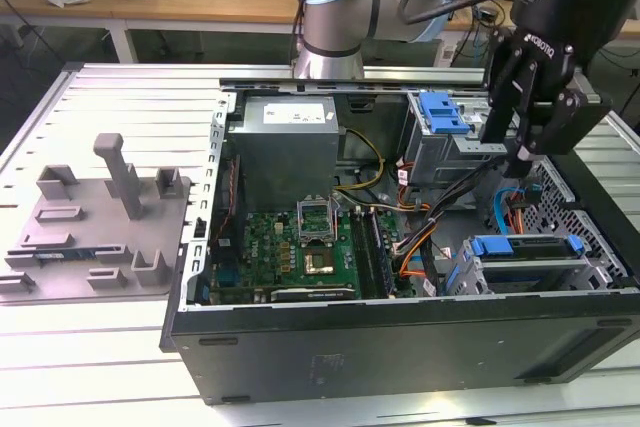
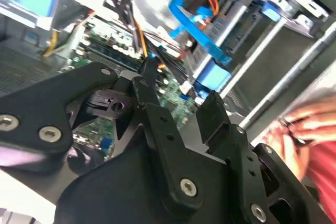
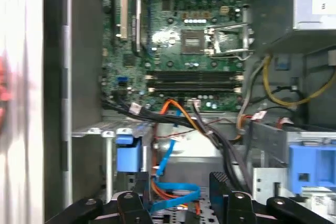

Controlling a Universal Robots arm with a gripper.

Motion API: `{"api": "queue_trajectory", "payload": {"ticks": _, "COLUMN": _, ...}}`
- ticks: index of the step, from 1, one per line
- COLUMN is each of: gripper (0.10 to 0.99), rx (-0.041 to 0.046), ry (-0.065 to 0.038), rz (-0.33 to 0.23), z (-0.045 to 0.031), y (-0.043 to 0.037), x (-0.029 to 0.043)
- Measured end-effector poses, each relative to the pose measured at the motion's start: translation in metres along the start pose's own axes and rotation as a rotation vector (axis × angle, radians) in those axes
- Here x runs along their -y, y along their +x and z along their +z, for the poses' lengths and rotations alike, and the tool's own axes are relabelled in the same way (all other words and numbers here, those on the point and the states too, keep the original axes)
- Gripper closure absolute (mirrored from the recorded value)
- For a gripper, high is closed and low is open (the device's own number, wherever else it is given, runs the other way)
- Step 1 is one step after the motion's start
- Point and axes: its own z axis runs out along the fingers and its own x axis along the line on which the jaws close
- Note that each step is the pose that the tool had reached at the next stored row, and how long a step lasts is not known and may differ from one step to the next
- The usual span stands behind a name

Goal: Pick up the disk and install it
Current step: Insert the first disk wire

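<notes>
The disk (image 1: 527, 253), a silvery drive in a blue carrier bracket, lies flat in the lower bay at the front of the open computer case (image 1: 400, 337), on the exterior view's right. My black gripper (image 1: 517, 162) hangs above and just behind it, over the cables, open and empty. In the second wrist view the gripper (image 2: 181, 98) has a clear gap between its fingers, and the disk (image 2: 223, 40) lies beyond them with its blue bracket end showing. In the first wrist view the blue bracket of the disk (image 3: 128, 153) sits just past the gripper (image 3: 176, 198).
A blue latch (image 1: 443, 112) tops the metal drive bay behind the gripper. Blue and orange cables (image 1: 500, 209) run below the gripper. The motherboard (image 1: 300, 247) covers part of the case floor. A grey fixture plate (image 1: 100, 222) lies on the exterior view's left. A person's hand (image 2: 310, 124) is beside the case.
</notes>
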Motion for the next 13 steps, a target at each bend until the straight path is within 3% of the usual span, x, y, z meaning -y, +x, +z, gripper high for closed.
{"api": "queue_trajectory", "payload": {"ticks": 2, "gripper": 0.51, "rx": -0.0426, "ry": 0.0, "rz": 0.0, "z": -0.0004, "y": -0.0034, "x": 0.0006}}
{"api": "queue_trajectory", "payload": {"ticks": 3, "gripper": 0.51, "rx": -0.069, "ry": 0.0, "rz": 0.0, "z": -0.0007, "y": -0.0054, "x": 0.0007}}
{"api": "queue_trajectory", "payload": {"ticks": 4, "gripper": 0.51, "rx": -0.1164, "ry": 0.002, "rz": 0.001, "z": -0.001, "y": -0.0092, "x": 0.0007}}
{"api": "queue_trajectory", "payload": {"ticks": 5, "gripper": 0.51, "rx": -0.1564, "ry": 0.007, "rz": 0.002, "z": -0.0011, "y": -0.0112, "x": 0.0007}}
{"api": "queue_trajectory", "payload": {"ticks": 6, "gripper": 0.51, "rx": -0.1867, "ry": 0.01, "rz": 0.002, "z": -0.0014, "y": -0.0131, "x": 0.0007}}
{"api": "queue_trajectory", "payload": {"ticks": 8, "gripper": 0.51, "rx": -0.2246, "ry": 0.01, "rz": 0.002, "z": -0.0016, "y": -0.0154, "x": 0.0007}}
{"api": "queue_trajectory", "payload": {"ticks": 9, "gripper": 0.51, "rx": -0.2546, "ry": 0.01, "rz": 0.003, "z": -0.0019, "y": -0.0183, "x": 0.0006}}
{"api": "queue_trajectory", "payload": {"ticks": 10, "gripper": 0.51, "rx": -0.26, "ry": 0.009, "rz": 0.01, "z": -0.0009, "y": -0.0201, "x": 0.0006}}
{"api": "queue_trajectory", "payload": {"ticks": 13, "gripper": 0.51, "rx": -0.2602, "ry": 0.001, "rz": 0.046, "z": 0.0011, "y": -0.0204, "x": 0.0006}}
